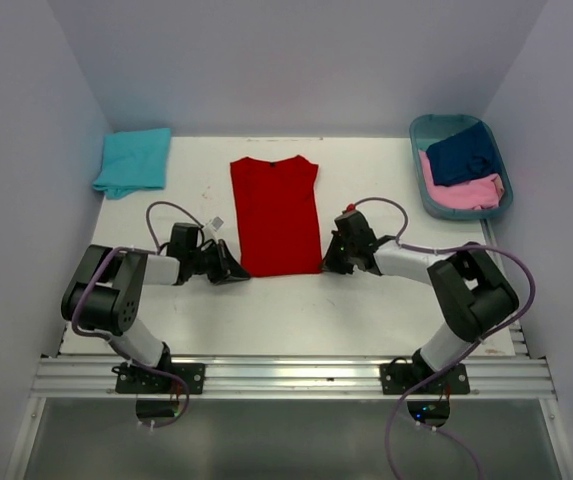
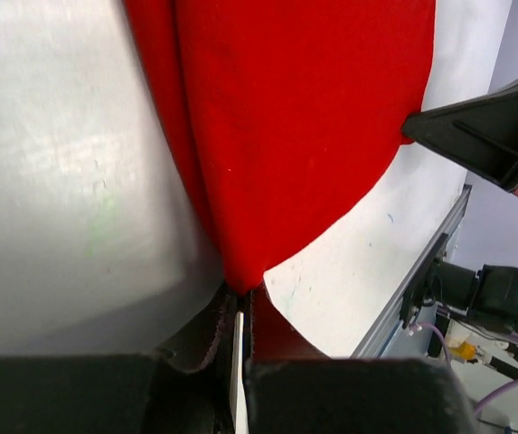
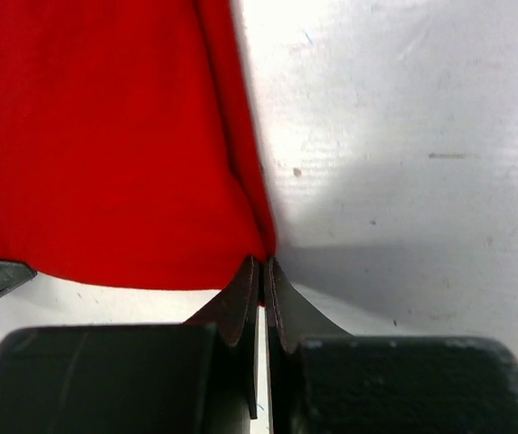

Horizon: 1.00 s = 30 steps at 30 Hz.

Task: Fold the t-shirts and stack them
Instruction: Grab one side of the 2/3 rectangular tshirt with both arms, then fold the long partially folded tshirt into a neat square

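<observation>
The white tabletop [image 1: 366,310] carried everything, walled in at the back and on both sides. The far strip and the near strip ahead of the arm bases lay bare.

The red t-shirt [image 1: 276,215] lay flat at the middle, collar toward the back wall. It had been narrowed to a long rectangle with its sides tucked in, so its fold looked about half done by my reading. The lengthwise fold, hem up toward collar, was not yet made. Bare tabletop flanked it on both sides, and some remained beyond the collar for the hem to travel over.

The teal basket [image 1: 419,180] sat in the far right corner, well apart from the red tee. The turquoise t-shirt [image 1: 133,160] rested folded in the far left corner, likely the start of the stack. In the basket the navy t-shirt [image 1: 463,153] and pink t-shirt [image 1: 463,193] lay bunched and unfolded, so most of the job was left.

The left fingers [image 2: 227,325] were pinched closed on the near left hem corner. The right fingers [image 3: 248,289] were pinched closed on the near right corner. Both sat low at the tabletop.
</observation>
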Tool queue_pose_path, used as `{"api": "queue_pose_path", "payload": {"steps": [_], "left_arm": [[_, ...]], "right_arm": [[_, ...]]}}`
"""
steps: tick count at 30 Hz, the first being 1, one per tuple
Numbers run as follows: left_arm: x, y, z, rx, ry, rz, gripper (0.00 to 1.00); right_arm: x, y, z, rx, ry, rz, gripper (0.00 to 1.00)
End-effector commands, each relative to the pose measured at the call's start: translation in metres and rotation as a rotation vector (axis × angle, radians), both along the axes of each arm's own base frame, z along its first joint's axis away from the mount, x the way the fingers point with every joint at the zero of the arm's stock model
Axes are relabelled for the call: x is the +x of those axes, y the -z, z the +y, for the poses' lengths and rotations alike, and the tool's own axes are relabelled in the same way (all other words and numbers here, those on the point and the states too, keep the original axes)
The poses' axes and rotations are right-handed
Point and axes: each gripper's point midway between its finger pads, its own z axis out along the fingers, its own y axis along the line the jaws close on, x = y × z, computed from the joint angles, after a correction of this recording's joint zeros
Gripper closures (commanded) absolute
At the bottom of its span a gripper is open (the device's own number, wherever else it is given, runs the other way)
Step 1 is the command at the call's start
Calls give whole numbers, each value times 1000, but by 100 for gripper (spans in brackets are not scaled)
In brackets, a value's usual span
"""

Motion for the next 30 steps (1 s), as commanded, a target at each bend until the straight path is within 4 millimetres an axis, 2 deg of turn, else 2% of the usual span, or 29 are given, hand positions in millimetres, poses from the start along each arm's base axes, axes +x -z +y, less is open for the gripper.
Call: {"api": "queue_pose_path", "payload": {"steps": [1,5,7,9,10,11,12,13,14,15,16,19,20,22,23,25,26,28,29,30], "left_arm": [[-52,46,27,171,-19,162,100],[-70,32,22,113,-4,167,100],[-90,31,25,125,6,208,100],[-100,20,26,132,11,182,100],[-104,16,25,118,-10,197,100],[-108,5,20,92,-8,174,100],[-118,-2,9,70,32,178,100],[-126,-8,3,50,34,216,100],[-124,-19,0,55,35,170,100],[-132,-24,-5,61,60,163,100],[-141,-26,-4,66,54,198,100],[-147,-59,-2,34,42,128,100],[-150,-66,-2,27,36,123,100],[-158,-76,2,33,25,138,100],[-157,-90,2,15,22,100,100],[-165,-96,5,22,16,123,100],[-164,-105,5,15,15,100,100],[-167,-111,9,26,5,99,100],[-166,-118,9,22,1,83,100],[-167,-121,9,20,-1,84,100]], "right_arm": [[-31,23,-27,-99,-8,83,100],[-47,17,-29,-76,-30,90,100],[-56,6,-28,-65,-44,72,100],[-71,4,-31,-75,-61,82,100],[-75,-6,-30,-56,-68,60,100],[-79,-10,-29,-53,-75,51,100],[-94,-9,-29,-63,-95,70,100],[-98,-19,-27,-49,-106,43,100],[-105,-21,-27,-51,-119,43,100],[-120,-22,-24,-63,-146,62,100],[-125,-26,-23,-60,-154,55,100],[-150,-41,-21,-26,-180,59,100],[-152,-46,-18,-10,-186,43,100],[-168,-49,-18,-20,-215,56,100],[-171,-55,-17,-16,-224,44,100],[-185,-66,-19,-23,-246,40,100],[-186,-73,-22,-38,-237,31,100],[-193,-90,-18,-22,-266,-1,100],[-192,-105,-14,-6,-271,-28,100],[-194,-111,-17,-26,-281,-40,100]]}}
